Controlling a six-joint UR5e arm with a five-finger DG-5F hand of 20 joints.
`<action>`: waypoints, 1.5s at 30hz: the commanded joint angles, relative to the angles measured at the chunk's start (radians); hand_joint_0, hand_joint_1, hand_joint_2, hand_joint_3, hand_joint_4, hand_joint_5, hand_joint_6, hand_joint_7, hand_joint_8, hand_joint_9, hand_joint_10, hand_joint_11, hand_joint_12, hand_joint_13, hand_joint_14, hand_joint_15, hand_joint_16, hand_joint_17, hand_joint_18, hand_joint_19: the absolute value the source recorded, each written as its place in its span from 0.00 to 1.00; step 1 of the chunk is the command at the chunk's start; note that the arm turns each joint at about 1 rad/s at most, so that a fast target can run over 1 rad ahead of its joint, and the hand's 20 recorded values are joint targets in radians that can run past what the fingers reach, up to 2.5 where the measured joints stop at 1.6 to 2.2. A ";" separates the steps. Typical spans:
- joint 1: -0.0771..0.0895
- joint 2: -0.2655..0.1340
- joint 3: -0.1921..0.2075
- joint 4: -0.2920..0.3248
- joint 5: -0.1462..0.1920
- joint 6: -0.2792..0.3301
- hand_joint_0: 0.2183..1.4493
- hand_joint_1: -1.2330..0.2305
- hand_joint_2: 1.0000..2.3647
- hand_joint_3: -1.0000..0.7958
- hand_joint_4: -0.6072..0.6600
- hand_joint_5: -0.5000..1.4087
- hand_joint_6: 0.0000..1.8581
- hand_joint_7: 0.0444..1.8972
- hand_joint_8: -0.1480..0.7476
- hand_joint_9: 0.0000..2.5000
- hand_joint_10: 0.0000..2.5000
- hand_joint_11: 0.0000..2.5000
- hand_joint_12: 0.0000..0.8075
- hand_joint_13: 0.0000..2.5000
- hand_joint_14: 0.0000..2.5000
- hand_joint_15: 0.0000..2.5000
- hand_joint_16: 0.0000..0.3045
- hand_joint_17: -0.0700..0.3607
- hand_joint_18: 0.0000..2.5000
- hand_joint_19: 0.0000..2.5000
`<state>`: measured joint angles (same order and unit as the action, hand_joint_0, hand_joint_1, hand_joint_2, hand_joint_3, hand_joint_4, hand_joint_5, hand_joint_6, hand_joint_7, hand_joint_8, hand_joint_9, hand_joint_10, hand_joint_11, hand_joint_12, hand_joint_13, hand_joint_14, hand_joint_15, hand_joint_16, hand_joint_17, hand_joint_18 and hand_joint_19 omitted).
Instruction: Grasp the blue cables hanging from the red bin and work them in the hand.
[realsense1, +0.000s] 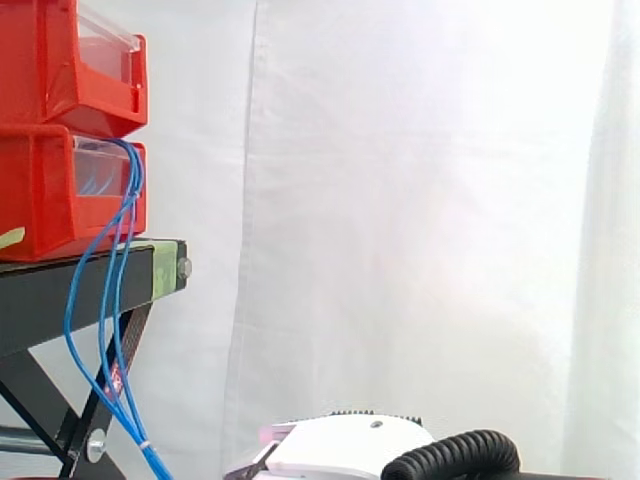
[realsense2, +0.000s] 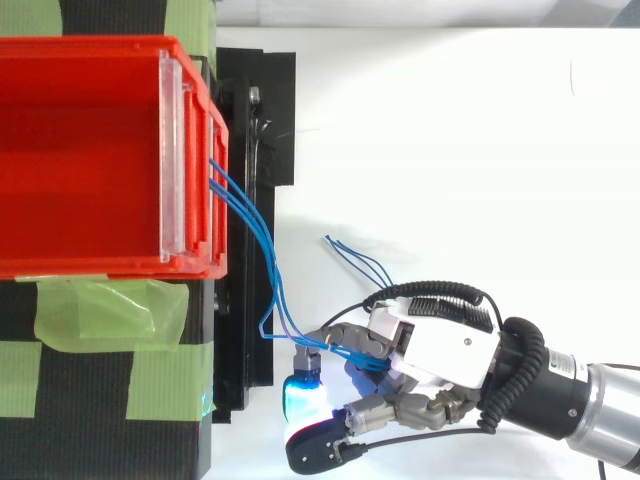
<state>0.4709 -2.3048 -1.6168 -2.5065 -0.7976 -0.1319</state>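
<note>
Side view showing two red bins stacked on black stand; blue cables, three as far as countable, hanging from lower bin over stand's front edge. Top view showing what side view is hiding: one hand curling fingers round cables beside stand's front edge, gripping them; three loose ends trailing beyond hand.
</note>
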 joint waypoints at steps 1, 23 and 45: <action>0.000 0.001 0.000 0.000 0.000 0.000 0.52 0.45 0.01 0.13 0.71 0.35 0.29 0.66 0.90 0.68 1.00 1.00 0.92 0.79 1.00 0.78 0.72 0.54 0.95 0.22; 0.000 0.001 0.000 0.000 0.000 0.000 0.52 0.45 0.01 0.12 0.71 0.35 0.29 0.66 0.90 0.68 1.00 1.00 0.92 0.79 1.00 0.78 0.72 0.54 0.95 0.22; 0.000 0.001 0.000 0.000 0.000 0.000 0.52 0.44 0.01 0.10 0.70 0.25 0.35 0.60 0.90 0.68 1.00 1.00 0.92 0.79 1.00 0.78 0.72 0.54 0.95 0.22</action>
<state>0.4709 -2.3047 -1.6169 -2.5065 -0.7977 -0.1319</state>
